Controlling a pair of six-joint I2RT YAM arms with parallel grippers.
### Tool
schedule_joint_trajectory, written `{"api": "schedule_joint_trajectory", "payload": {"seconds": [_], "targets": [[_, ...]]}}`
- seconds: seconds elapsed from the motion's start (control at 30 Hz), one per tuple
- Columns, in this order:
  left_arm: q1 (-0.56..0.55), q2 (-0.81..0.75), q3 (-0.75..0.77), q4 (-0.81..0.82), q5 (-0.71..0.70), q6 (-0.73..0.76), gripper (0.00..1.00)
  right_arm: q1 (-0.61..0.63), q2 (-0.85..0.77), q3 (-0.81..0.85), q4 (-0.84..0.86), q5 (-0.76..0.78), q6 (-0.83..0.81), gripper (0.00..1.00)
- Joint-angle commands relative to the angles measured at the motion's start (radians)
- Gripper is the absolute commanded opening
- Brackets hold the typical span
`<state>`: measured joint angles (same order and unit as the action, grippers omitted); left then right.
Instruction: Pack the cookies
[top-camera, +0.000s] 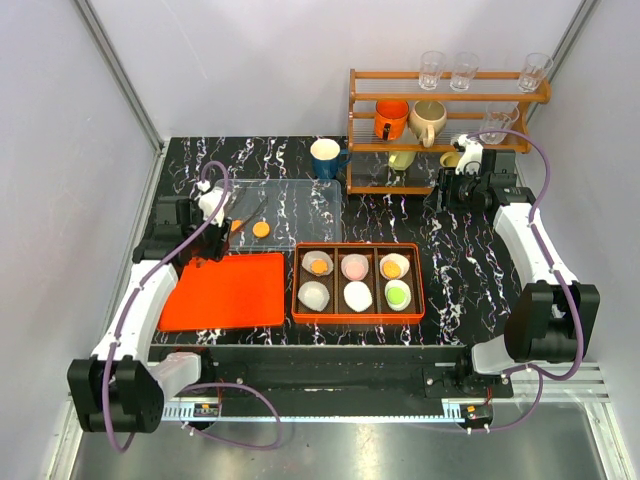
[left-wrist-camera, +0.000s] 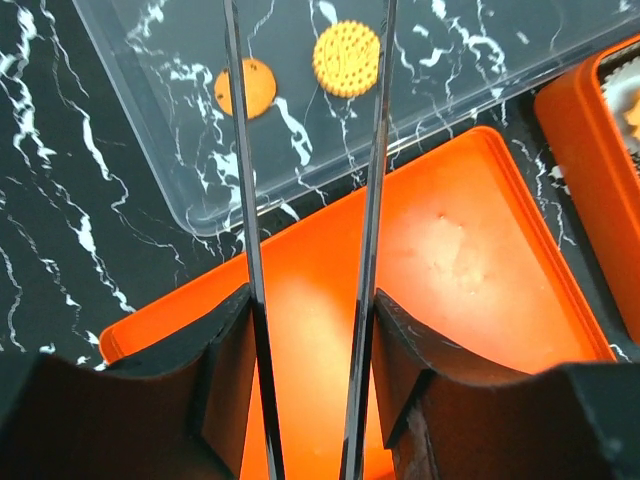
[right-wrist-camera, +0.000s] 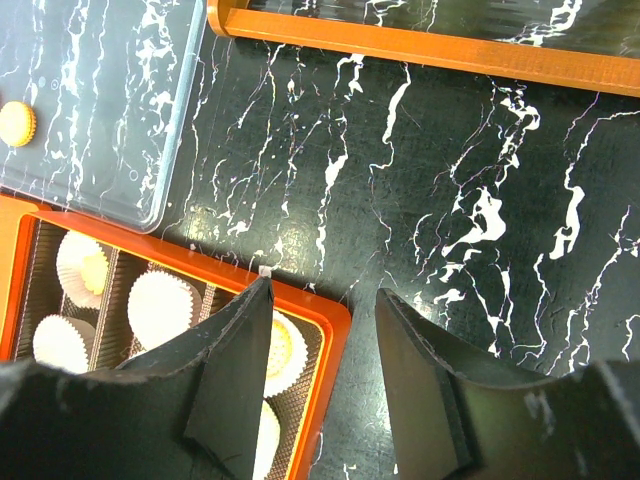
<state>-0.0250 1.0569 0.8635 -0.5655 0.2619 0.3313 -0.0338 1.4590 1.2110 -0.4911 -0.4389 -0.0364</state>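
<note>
The black table (top-camera: 450, 270) is under both arms. A flat orange tray (top-camera: 225, 295) lies just under the left gripper (left-wrist-camera: 308, 200). The orange box (top-camera: 358, 246) with six paper cups sits off to that gripper's right. The clear tray (top-camera: 300, 205) is just ahead of it. The left gripper has two long thin blades (left-wrist-camera: 243, 200). They stand partly apart and hold nothing. The right gripper (right-wrist-camera: 322, 292) hangs well away, with a corner of the box just under it. Its jaws are apart too, with nothing in them.

Four cookies (top-camera: 319, 266) sit in cups in the box, and two cups (top-camera: 313, 294) look empty. Two more cookies wait on the clear tray. The pale cookie (left-wrist-camera: 346, 58) shows between the two blades, up ahead. The darker cookie (left-wrist-camera: 255, 90) is near it, and one blade crosses over it.

I think the job now is to pick up the pale one. To do it well, go down slowly and keep one blade on each side. Get low to the tray, then squeeze softly so the cookie does not pop out or break. Do not bump the darker cookie
</note>
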Motion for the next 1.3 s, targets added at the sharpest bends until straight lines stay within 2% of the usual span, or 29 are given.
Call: {"api": "schedule_joint_trajectory", "payload": {"seconds": [0.0, 0.37, 0.9, 1.27], "targets": [[0.025, 0.051, -0.020, 0.053, 0.060, 0.043, 0.48, -0.005, 0.000, 0.010, 0.023, -0.017, -0.005, 0.54], [0.023, 0.143, -0.067, 0.093, 0.060, 0.061, 0.49, -0.005, 0.006, 0.010, 0.022, -0.015, -0.005, 0.54], [0.046, 0.189, -0.093, 0.128, 0.046, 0.075, 0.49, -0.005, 0.008, 0.010, 0.023, -0.014, -0.007, 0.54], [0.091, 0.207, -0.084, 0.084, 0.117, 0.091, 0.48, -0.005, 0.009, 0.012, 0.023, -0.012, -0.005, 0.54]]}}
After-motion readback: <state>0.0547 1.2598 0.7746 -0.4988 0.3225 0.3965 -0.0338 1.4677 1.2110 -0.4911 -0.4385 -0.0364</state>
